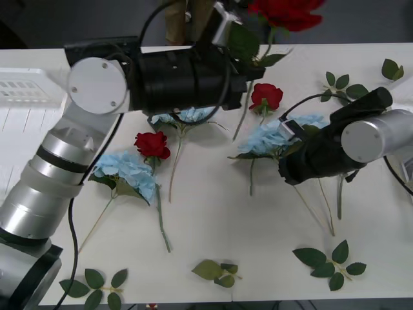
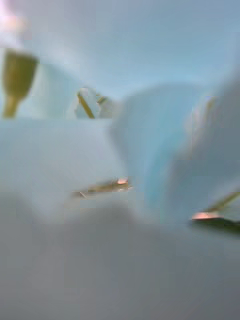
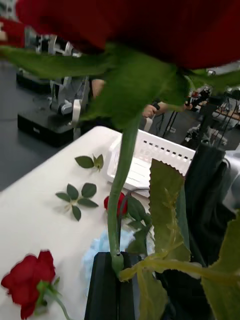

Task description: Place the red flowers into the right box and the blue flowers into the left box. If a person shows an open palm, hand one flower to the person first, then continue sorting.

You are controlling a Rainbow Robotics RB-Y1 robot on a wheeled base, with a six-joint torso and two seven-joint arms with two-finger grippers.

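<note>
- We see the left gripper point(image 3: 117, 280) clamped on a red rose's stem point(image 3: 120, 200), its bloom point(image 1: 287, 13) raised beyond the table point(image 1: 213, 219) and cropped.
- The right gripper point(image 1: 287, 132) presses into a blue flower point(image 1: 274, 135) beside a table rose point(image 1: 266, 97); we cannot tell its opening.

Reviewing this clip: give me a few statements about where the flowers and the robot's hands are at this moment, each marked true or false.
1. The left hand holds a red rose raised above the table. True.
2. Two more red roses lie on the table. True: one left of centre, one farther back.
3. The right hand is parked off the table. False: it is down at a blue flower.
4. All blue flowers are already in a tray. False: another blue flower lies on the table too.
</note>
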